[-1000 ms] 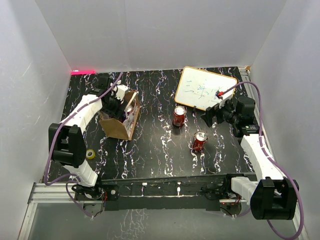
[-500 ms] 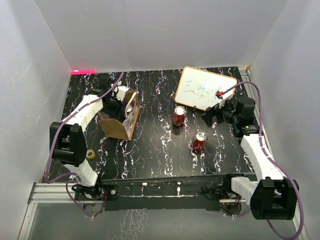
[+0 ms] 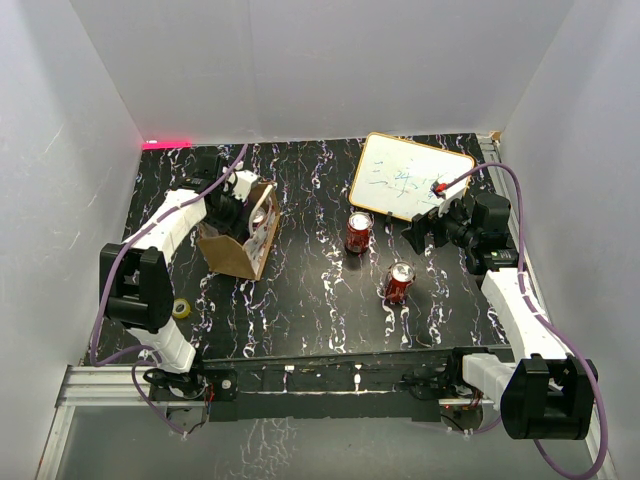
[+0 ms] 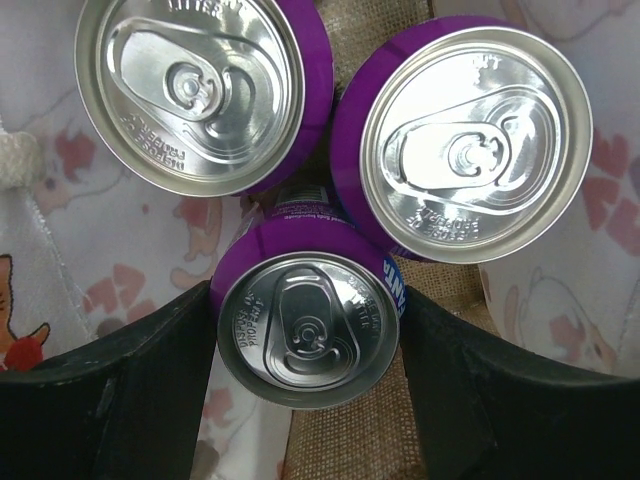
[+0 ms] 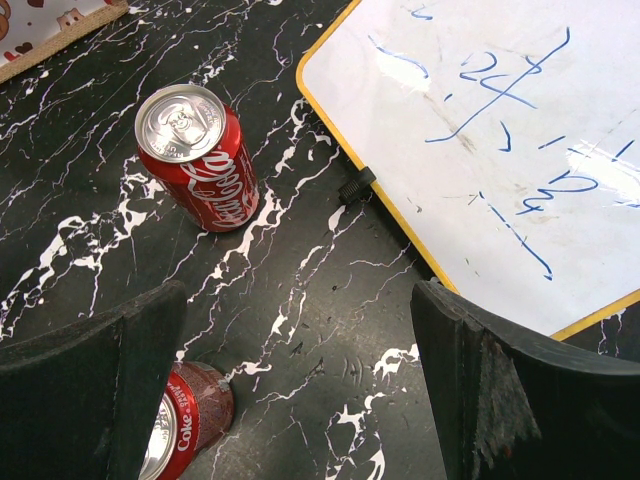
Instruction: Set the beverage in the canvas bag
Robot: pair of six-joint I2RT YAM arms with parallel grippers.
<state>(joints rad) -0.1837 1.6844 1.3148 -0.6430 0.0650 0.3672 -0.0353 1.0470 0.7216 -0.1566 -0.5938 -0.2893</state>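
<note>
Looking back a second, we see barely any change: the left arm only nudges a touch at the canvas bag, left of centre in the overhead view. We reckon the drop is nearly done, with just the release left. The left gripper looks pinched on a purple can, low centre in its wrist view, inside the bag and just below two other purple cans. The top is shiny silver with the tab unopened, and the sides are purple. The right gripper hangs spread wide and empty over two red cans by the whiteboard.
</note>
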